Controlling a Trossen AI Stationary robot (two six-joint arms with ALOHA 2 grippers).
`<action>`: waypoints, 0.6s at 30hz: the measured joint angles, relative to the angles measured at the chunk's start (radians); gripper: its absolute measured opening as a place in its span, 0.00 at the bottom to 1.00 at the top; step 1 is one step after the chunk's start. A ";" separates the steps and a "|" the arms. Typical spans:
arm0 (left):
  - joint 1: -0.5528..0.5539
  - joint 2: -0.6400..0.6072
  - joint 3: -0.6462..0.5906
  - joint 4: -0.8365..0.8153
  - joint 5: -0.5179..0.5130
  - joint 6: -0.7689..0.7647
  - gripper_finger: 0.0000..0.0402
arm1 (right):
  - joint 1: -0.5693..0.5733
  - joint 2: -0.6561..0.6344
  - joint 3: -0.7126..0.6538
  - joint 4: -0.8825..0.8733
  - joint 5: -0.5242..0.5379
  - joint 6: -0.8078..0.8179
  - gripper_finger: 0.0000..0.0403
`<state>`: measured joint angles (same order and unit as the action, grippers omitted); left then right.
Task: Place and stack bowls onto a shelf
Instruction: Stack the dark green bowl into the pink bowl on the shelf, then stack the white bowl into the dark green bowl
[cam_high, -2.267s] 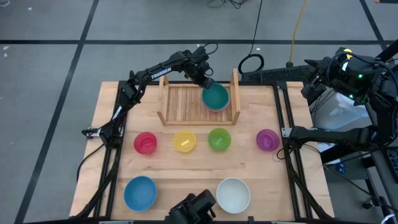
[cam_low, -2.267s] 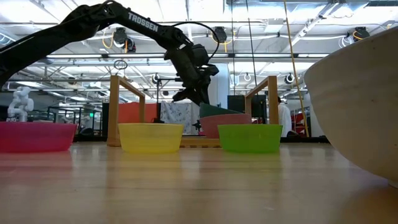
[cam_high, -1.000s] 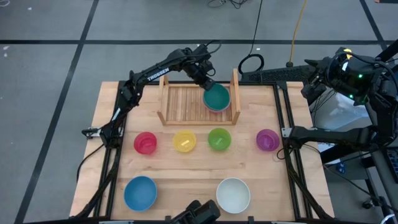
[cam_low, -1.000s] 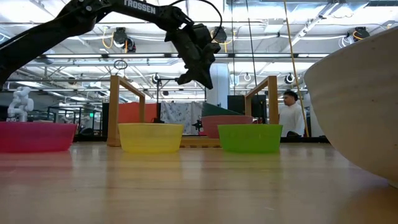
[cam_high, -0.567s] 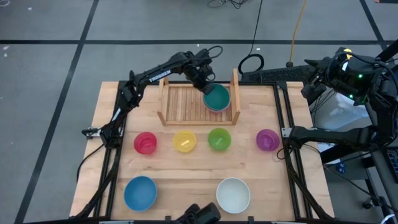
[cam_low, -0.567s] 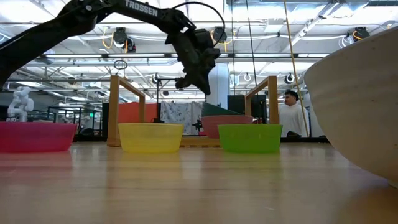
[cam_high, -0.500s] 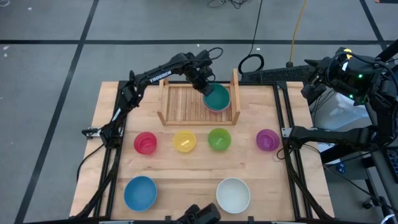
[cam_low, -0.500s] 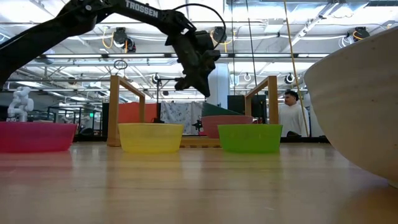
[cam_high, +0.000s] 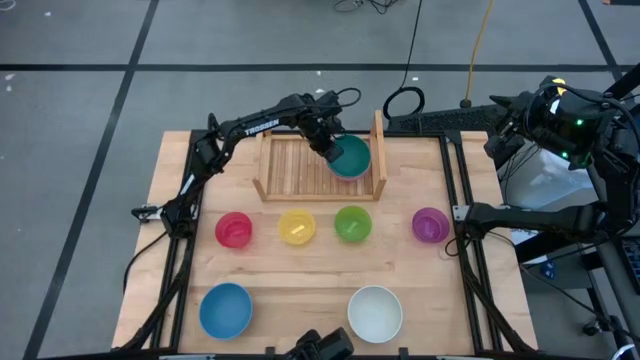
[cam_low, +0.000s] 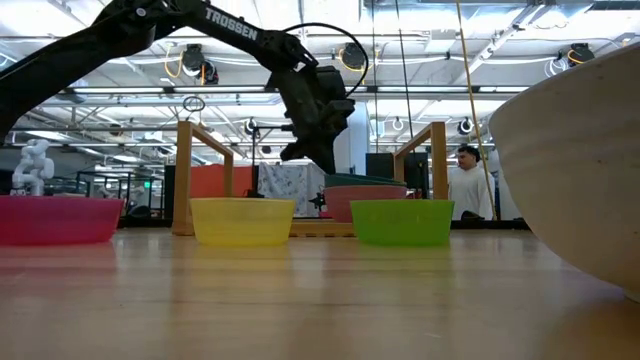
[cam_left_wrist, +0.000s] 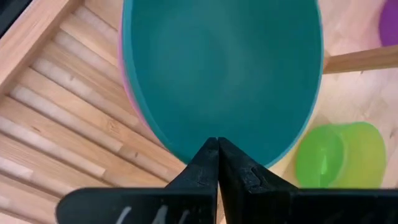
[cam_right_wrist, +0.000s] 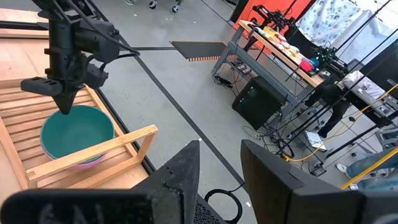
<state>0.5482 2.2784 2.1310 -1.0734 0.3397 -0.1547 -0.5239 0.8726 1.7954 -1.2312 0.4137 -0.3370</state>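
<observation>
Left gripper (cam_high: 328, 152) jaws closed, empty, poised at teal bowl's (cam_high: 349, 156) rim; bowl nested on pink bowl (cam_left_wrist: 127, 93) in shelf (cam_high: 290, 165). Likely light, stiff, slick plastic: pinch rim wall. Right gripper (cam_right_wrist: 217, 163) jaws parted, empty.

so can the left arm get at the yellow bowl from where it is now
Probably yes. The yellow bowl sits in the open with gaps to its neighbours, and the left gripper, fingers shut and empty, hangs over the teal bowl on the shelf just behind.
</observation>
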 joint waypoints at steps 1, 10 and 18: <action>0.000 0.000 0.000 0.007 0.000 0.003 0.00 | 0.000 0.000 0.000 0.000 0.000 0.000 0.27; 0.007 -0.093 -0.001 0.020 0.000 0.021 0.01 | 0.000 0.000 0.000 0.000 0.000 -0.009 0.27; -0.010 -0.358 0.000 -0.009 -0.020 0.232 0.01 | 0.000 0.000 0.000 0.000 -0.030 -0.083 0.27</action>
<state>0.5387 1.9206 2.1307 -1.0825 0.3195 0.0770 -0.5240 0.8726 1.7954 -1.2316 0.3837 -0.4200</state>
